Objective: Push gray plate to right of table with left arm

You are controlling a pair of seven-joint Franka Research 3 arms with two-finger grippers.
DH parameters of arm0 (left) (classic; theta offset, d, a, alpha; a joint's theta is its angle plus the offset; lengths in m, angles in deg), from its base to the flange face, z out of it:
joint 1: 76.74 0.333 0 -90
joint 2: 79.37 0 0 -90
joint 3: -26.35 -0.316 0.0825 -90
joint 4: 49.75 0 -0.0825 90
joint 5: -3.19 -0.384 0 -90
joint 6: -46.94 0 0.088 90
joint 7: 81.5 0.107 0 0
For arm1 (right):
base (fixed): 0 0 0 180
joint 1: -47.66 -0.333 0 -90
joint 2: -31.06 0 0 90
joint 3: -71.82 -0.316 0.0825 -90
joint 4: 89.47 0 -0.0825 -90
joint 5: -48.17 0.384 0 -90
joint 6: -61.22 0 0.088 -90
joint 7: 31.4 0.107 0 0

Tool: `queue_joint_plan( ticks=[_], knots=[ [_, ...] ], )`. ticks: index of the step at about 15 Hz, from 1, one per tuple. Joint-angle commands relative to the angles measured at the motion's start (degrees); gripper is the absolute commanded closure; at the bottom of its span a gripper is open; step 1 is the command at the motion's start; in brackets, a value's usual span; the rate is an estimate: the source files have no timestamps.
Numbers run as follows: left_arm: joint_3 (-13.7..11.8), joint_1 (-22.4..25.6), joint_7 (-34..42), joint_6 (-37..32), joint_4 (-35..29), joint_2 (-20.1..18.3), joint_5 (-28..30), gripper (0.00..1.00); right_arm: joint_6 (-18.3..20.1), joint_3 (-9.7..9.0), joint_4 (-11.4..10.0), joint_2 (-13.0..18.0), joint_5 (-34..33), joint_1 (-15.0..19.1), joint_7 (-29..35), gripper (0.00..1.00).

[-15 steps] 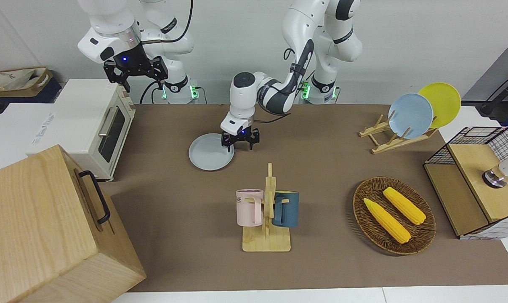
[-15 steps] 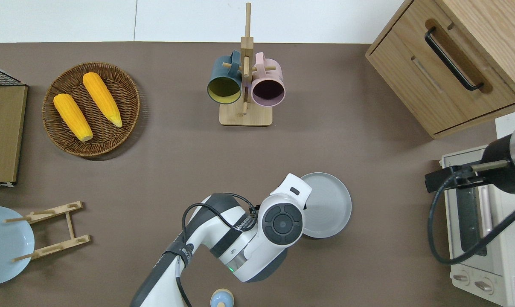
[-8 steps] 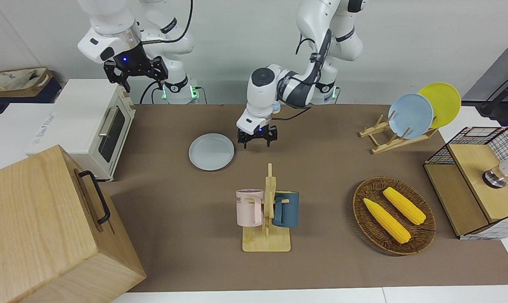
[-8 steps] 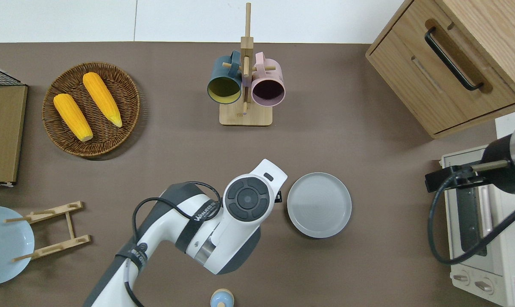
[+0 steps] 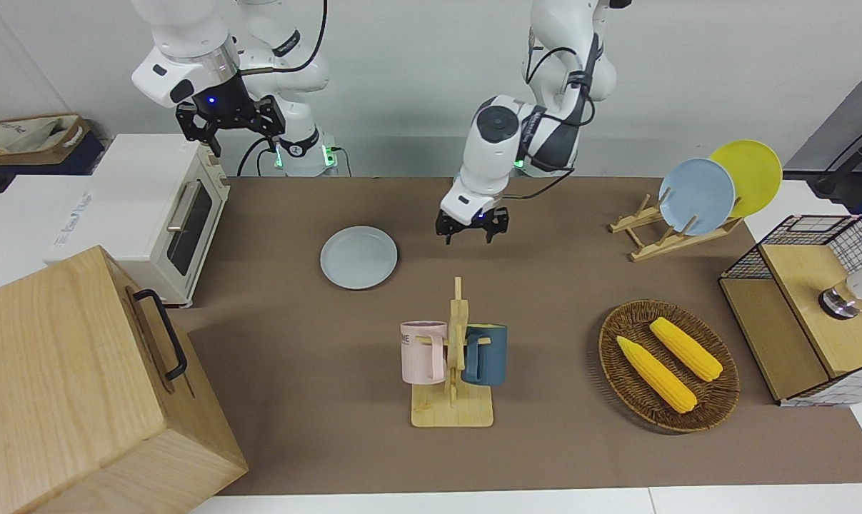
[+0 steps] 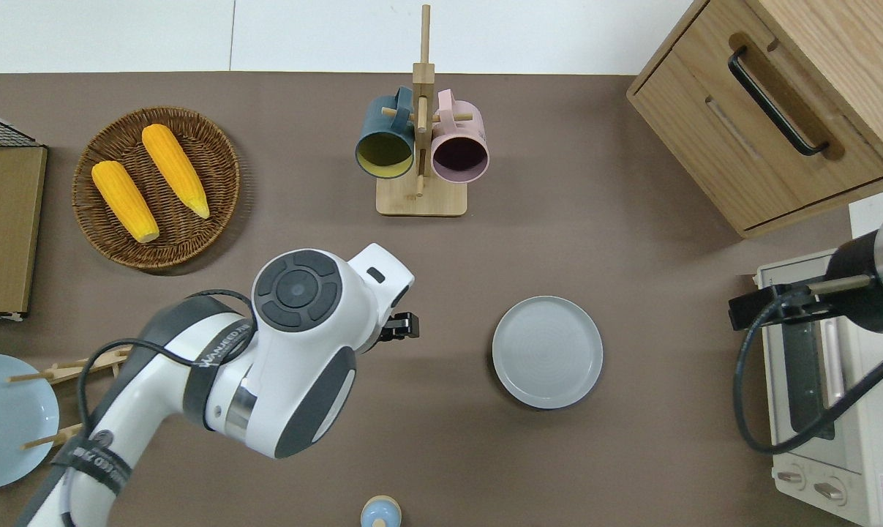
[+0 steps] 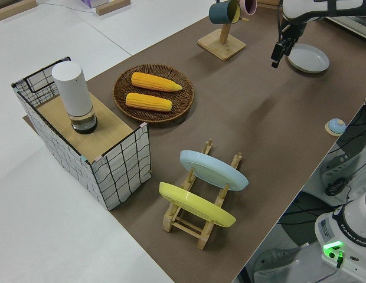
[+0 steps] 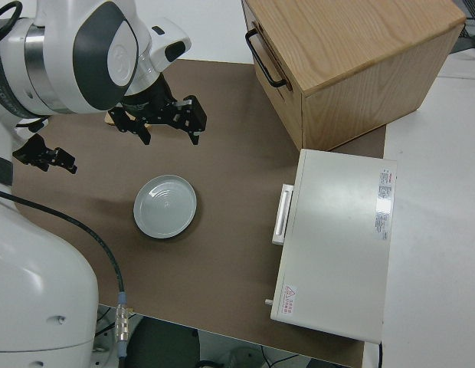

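There are three plates: one gray plate [image 5: 358, 257], one blue plate [image 5: 696, 187], one yellow plate [image 5: 752, 170]. Two mugs [image 5: 423, 351] hang up. Two corn cobs [image 5: 656, 373] lie in one basket [image 5: 620, 357].

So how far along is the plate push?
Done, it seems: the plate lies flat toward the right arm's end of the table, near the oven. In hand: nothing; the left claw hangs open over bare table, apart from the plate. Left: probably only parking that arm. The right arm is parked.
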Motion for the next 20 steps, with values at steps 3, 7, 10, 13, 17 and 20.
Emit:
queue_joint_plan(
  ticks=[3,7,10,13,17,20],
  knots=[
    [0.2,6.5,8.6,-6.5,-1.5,-5.3,1.4,0.01,0.9,-0.92,0.5,0.1,0.2,1.2,0.7,0.017],
    [0.2,11.9,15.4,-10.9,-0.9,-7.6,1.0,0.01,0.9,-0.92,0.5,0.1,0.2,1.2,0.7,0.017],
    [0.1,16.0,19.8,-14.0,1.1,-8.8,0.6,0.01,0.9,-0.92,0.5,0.1,0.2,1.1,0.7,0.017],
    [0.1,20.2,25.1,-19.0,4.4,-9.4,-0.2,0.01,0.9,-0.92,0.5,0.1,0.2,1.2,0.7,0.017],
    [-1.2,23.7,30.8,-22.1,5.4,-11.7,-4.1,0.01,0.9,-0.92,0.5,0.1,0.2,1.1,0.7,0.017],
    [-3.2,23.7,34.3,-24.0,6.6,-12.5,-5.0,0.01,0.9,-0.92,0.5,0.1,0.2,1.2,0.7,0.017]
  ],
)
